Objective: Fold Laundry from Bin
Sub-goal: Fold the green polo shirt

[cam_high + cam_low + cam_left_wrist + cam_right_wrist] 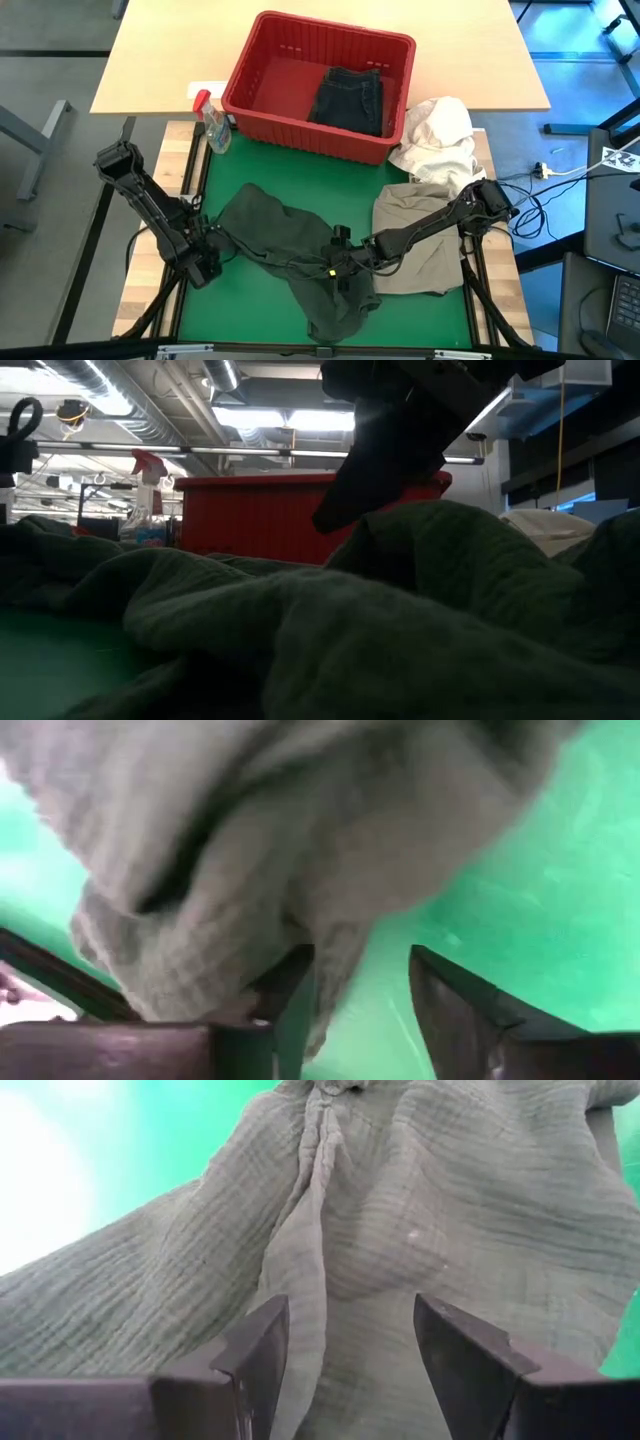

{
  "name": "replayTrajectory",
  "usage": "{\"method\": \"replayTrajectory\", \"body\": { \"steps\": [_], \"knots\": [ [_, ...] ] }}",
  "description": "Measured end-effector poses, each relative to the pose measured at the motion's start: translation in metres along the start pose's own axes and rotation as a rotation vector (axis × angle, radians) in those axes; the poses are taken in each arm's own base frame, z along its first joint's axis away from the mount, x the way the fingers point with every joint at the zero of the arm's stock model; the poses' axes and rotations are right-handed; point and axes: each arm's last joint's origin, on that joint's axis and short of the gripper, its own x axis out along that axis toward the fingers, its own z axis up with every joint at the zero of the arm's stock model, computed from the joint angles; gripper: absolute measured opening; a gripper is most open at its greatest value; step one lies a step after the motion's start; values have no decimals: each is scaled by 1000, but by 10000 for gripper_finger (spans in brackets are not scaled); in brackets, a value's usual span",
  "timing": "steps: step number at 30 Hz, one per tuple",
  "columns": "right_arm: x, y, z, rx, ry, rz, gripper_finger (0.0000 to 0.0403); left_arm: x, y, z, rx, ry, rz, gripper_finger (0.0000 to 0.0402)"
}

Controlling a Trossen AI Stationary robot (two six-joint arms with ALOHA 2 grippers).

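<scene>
Behind mat — spray bottle [215, 128], white bundle [440, 135] flank red bin [262, 62].

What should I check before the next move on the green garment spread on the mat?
1. Left gripper free of cloth: not ok; jaws open at the green garment's left edge, fabric between them.
2. Right gripper holding cloth: not ok; jaws open over the garment's middle, only fabric beneath.
3. Garment flat: not ok; crumpled, with a tail trailing toward the near edge.
4. Garment clear of the beige garment: cannot tell; their edges meet under the right arm.
5. Red bin emptied: not ok; one dark garment remains inside.
</scene>
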Motion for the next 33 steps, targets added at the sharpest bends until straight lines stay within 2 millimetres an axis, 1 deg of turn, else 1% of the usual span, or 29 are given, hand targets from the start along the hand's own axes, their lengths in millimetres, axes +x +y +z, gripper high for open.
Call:
{"method": "replayTrajectory", "body": {
  "steps": [3,6,12,15,17,19,21,24,25,27,29,31,33],
  "knots": [
    [0,0,0,0,0,0,216,3,2,1,-33,-65,26,176],
    [0,0,0,0,0,0,216,8,4,0,-40,-126,40,186],
    [0,0,0,1,0,0,216,32,9,-7,-89,-181,-2,189],
    [0,0,0,1,-1,1,216,37,12,-9,-169,-220,1,182],
    [0,0,0,1,-1,1,216,38,12,-9,-168,-240,5,169],
    [0,0,0,1,-2,1,216,39,11,-9,-145,-246,2,144],
    [0,0,0,2,-2,1,216,39,10,-9,-132,-248,-6,105],
    [0,0,0,2,-3,1,216,39,9,-9,-113,-247,-10,30],
    [0,0,0,2,-3,1,216,40,10,-9,-111,-247,-8,16],
    [0,0,0,2,-3,1,216,38,9,-8,-112,-240,-9,10],
    [0,0,0,13,-4,1,216,32,4,-5,-96,-212,-29,5],
    [0,0,0,61,-5,-1,216,20,-5,0,-55,-138,-82,4],
    [0,-1,1,106,-12,-3,216,1,-18,7,6,-45,-203,3]
  ]
}}
